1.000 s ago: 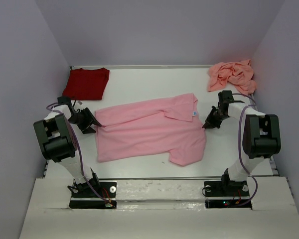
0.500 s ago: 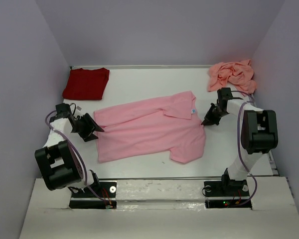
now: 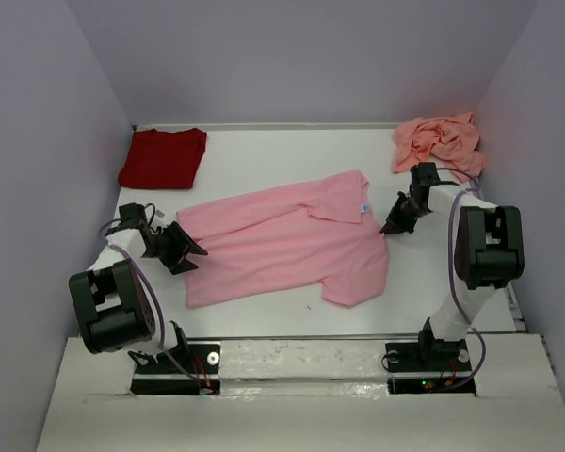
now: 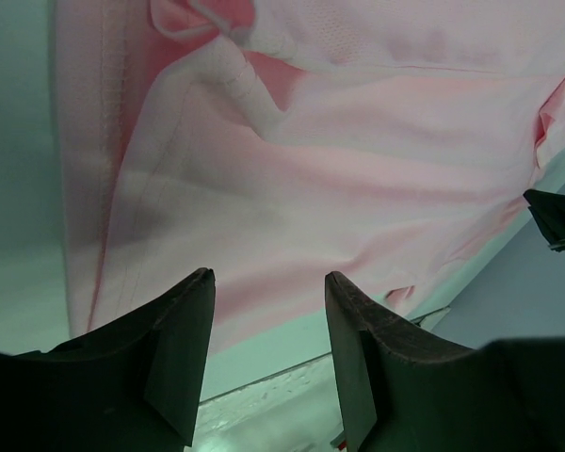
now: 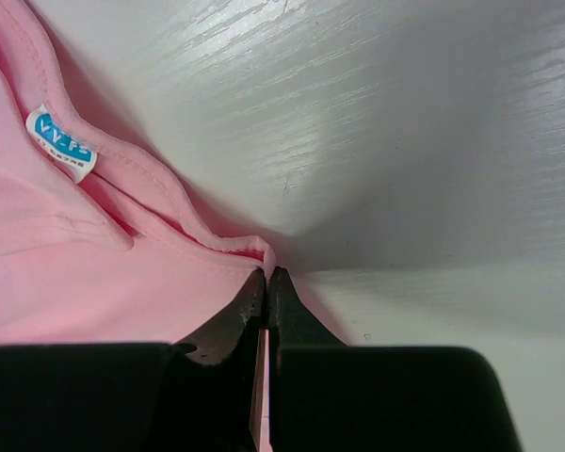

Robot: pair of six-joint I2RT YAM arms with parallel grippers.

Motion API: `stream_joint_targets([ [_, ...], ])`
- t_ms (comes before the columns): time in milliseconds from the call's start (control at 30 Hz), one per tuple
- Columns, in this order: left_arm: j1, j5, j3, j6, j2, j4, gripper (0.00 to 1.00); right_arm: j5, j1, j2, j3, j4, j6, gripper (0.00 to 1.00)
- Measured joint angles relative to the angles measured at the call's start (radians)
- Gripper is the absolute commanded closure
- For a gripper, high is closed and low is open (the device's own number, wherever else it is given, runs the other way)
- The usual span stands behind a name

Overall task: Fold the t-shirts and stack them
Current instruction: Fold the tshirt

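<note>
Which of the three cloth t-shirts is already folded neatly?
The dark red cloth t-shirt, back left; the light pink one lies spread, the salmon-pink one crumpled.

left hand | moved nearer along light pink t-shirt edge | elbow drew back

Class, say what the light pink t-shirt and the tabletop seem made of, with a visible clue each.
Light pink t-shirt: soft matte cloth, probably cotton; it wrinkles and has stitched hems. Tabletop: likely white-painted wood, slightly glossy; grain streaks show.
</note>
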Motion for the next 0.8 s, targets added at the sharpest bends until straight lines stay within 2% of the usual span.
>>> stream_joint_targets([
  [33, -0.005, 0.000, 0.000, -0.002, 0.011, 0.006, 0.41, 0.000, 0.000, 0.000, 0.002, 0.000, -0.001, 1.00],
  [100, -0.013, -0.001, 0.000, -0.004, 0.040, 0.017, 0.49, 0.000, 0.000, 0.000, 0.006, -0.001, -0.002, 1.00],
  [133, -0.018, 0.000, 0.003, -0.004, 0.060, 0.019, 0.62, 0.000, 0.000, 0.000, 0.007, -0.001, -0.002, 1.00],
  [200, -0.025, 0.000, 0.012, -0.004, 0.100, 0.027, 0.80, 0.000, 0.000, 0.000, 0.008, -0.002, -0.002, 1.00],
  [233, -0.029, -0.002, 0.017, 0.002, 0.127, 0.033, 0.94, 0.000, 0.000, 0.000, 0.008, -0.003, -0.002, 1.00],
  [267, -0.029, -0.002, 0.019, 0.002, 0.138, 0.037, 0.98, 0.000, 0.000, 0.000, 0.008, -0.003, -0.002, 1.00],
  [667, -0.049, -0.006, 0.027, 0.005, 0.209, 0.076, 1.00, 0.000, 0.000, 0.001, 0.008, -0.004, -0.002, 1.00],
  [800, -0.049, 0.053, 0.054, 0.000, 0.286, 0.070, 1.00, 0.000, 0.000, 0.014, 0.013, -0.004, -0.002, 1.00],
])
